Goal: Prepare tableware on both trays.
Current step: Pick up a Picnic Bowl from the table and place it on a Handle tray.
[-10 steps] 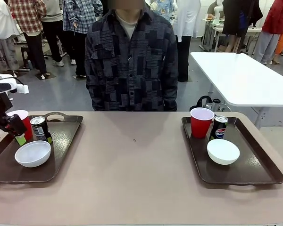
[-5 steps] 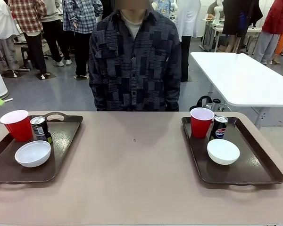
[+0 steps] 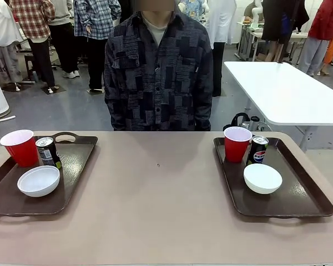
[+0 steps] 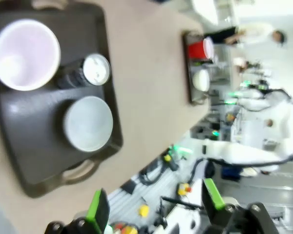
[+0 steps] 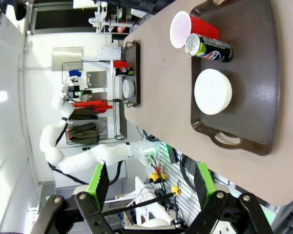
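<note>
The left tray [image 3: 73,162] holds a red cup [image 3: 20,147], a dark can [image 3: 46,152] and a white bowl [image 3: 39,180]. On the right tray [image 3: 302,195] stand a red cup [image 3: 237,144], a Pepsi can [image 3: 258,149] and a white bowl [image 3: 262,178]. My left gripper [image 4: 155,204] hangs open and empty high above the left tray [image 4: 34,124], with its cup [image 4: 25,53], can [image 4: 85,72] and bowl [image 4: 88,123] below. My right gripper [image 5: 150,181] is open and empty, high above the right tray [image 5: 256,58] with bowl [image 5: 213,91], can [image 5: 208,48] and cup [image 5: 185,28].
A person in a dark patterned shirt [image 3: 158,72] stands at the far edge of the tan table [image 3: 155,199]. A white table [image 3: 283,88] is behind at the right. Bare tabletop lies between the trays.
My left gripper, beside the red cup on the left tray a second ago, rose up and left out of the front view. The cup stays on the tray.
</note>
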